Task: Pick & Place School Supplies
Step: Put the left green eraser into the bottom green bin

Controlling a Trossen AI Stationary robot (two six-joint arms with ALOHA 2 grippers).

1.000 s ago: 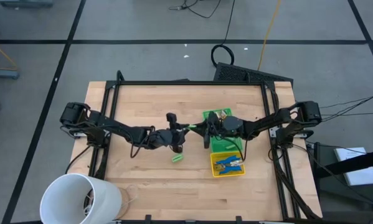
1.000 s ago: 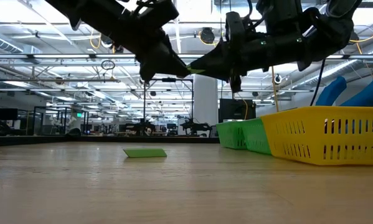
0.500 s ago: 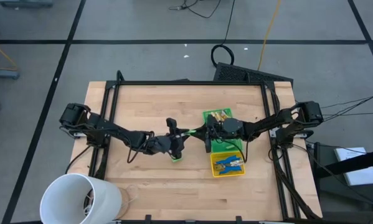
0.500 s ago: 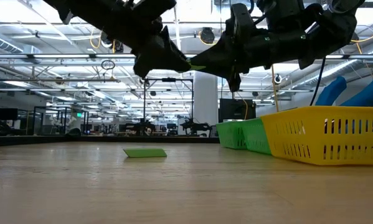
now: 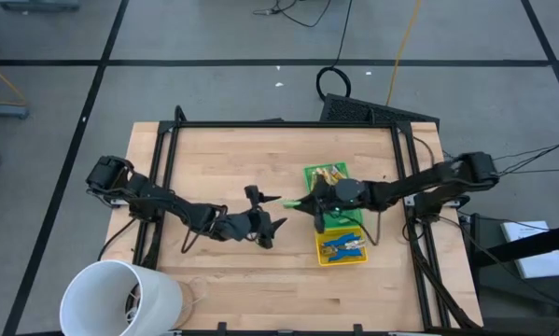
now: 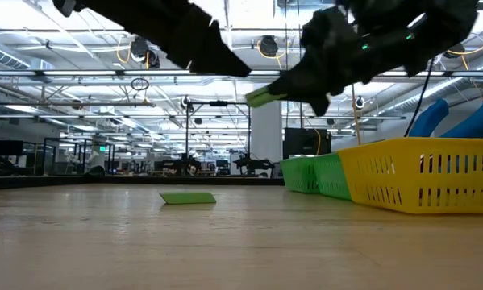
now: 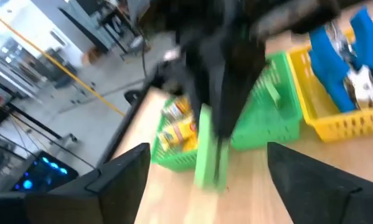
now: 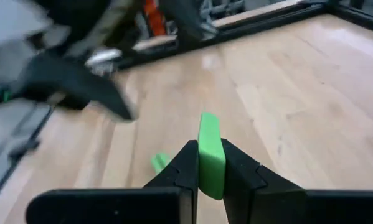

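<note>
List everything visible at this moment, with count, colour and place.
green piece: one, bright green, held in the right gripper above the table
green piece: one, green, flat on the table
green bins: two, one holds yellow-tan blocks
yellow bin: one, beside the green bins, holds blue-handled tools
white cup: one, front-left corner
table: one, light wood
left gripper: open, mid-table
right gripper: shut on the green piece

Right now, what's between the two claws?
A short green piece. The right claw pinches one end, and the other end points toward the open left claw, which isn't touching it. The left wrist view shows this best.
</note>
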